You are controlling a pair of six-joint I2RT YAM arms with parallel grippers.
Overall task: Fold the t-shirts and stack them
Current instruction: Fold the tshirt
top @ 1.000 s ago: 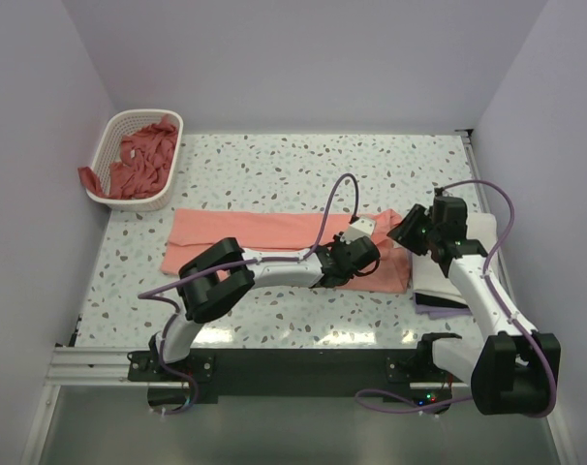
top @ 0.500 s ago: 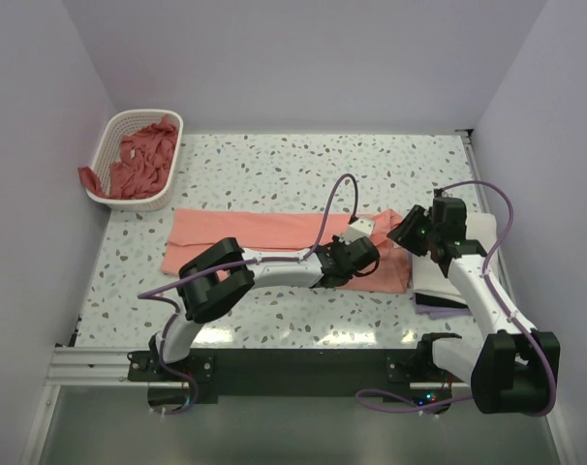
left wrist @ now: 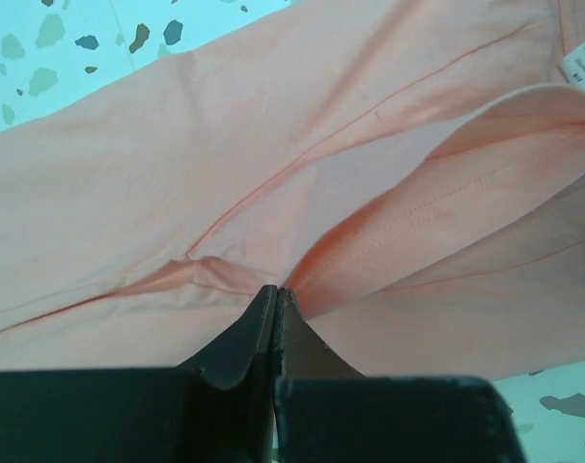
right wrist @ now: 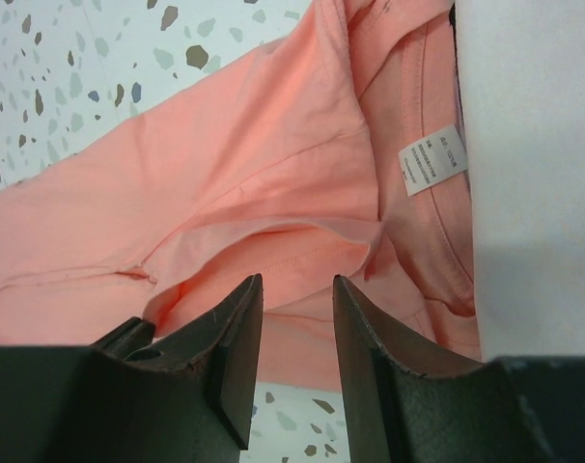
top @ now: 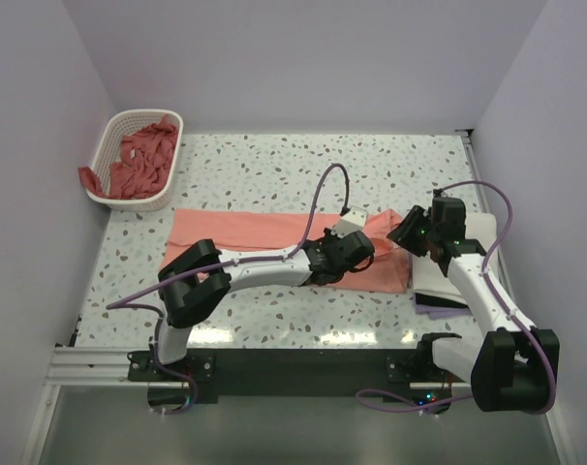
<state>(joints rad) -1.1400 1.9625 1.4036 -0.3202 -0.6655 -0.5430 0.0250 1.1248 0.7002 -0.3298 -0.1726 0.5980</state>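
The speckled terrazzo tabletop [top: 274, 165] is enclosed by plain pale lilac walls. In its far left corner stands a white lattice basket [top: 112, 128] holding a heap of salmon-pink t-shirts [top: 139, 160], one of which hangs over the near left rim.

Across the middle of the table lies another salmon-pink t-shirt [top: 245, 230], flattened into a long band running left to right. The left gripper [left wrist: 276, 289] sits low on its right-hand part. Its jaws are pressed together on a raised ridge of the pink cloth, which puckers into creases at the tips.

The right gripper [right wrist: 297, 285] hangs over the neck end of the same shirt with its two fingers apart and nothing between them. Just beyond them are a loose hem fold and the white size label [right wrist: 432, 159] inside the collar.

A folded white t-shirt [top: 479, 226] lies at the table's right edge, touching the pink shirt's right end and partly under the right arm.
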